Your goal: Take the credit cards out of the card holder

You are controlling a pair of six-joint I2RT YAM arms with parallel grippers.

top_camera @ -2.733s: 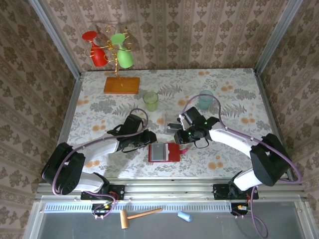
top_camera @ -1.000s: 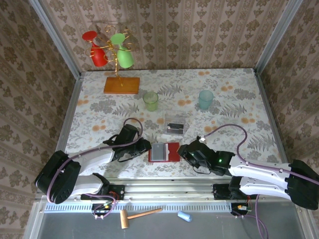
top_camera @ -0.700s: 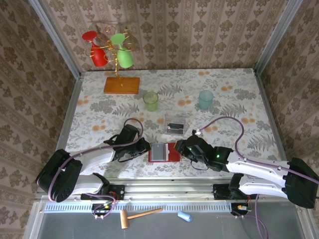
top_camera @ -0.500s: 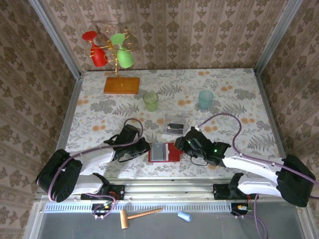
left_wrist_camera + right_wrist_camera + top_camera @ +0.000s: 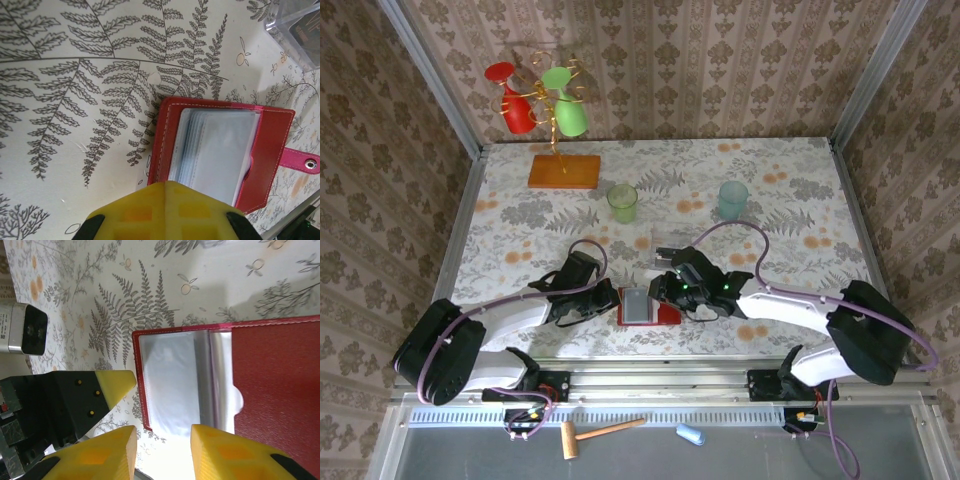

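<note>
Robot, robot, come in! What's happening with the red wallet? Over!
Left gripper shut, at left edge of card holder. Right gripper open over its clear sleeves. Holder lying open. Clear box apart, not blocking.

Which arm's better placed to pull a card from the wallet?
Right, probably. The right gripper hangs, jaws apart, over the clear sleeves of the open wallet. The left gripper is shut at the wallet's left edge, seemingly pinning it.
</note>
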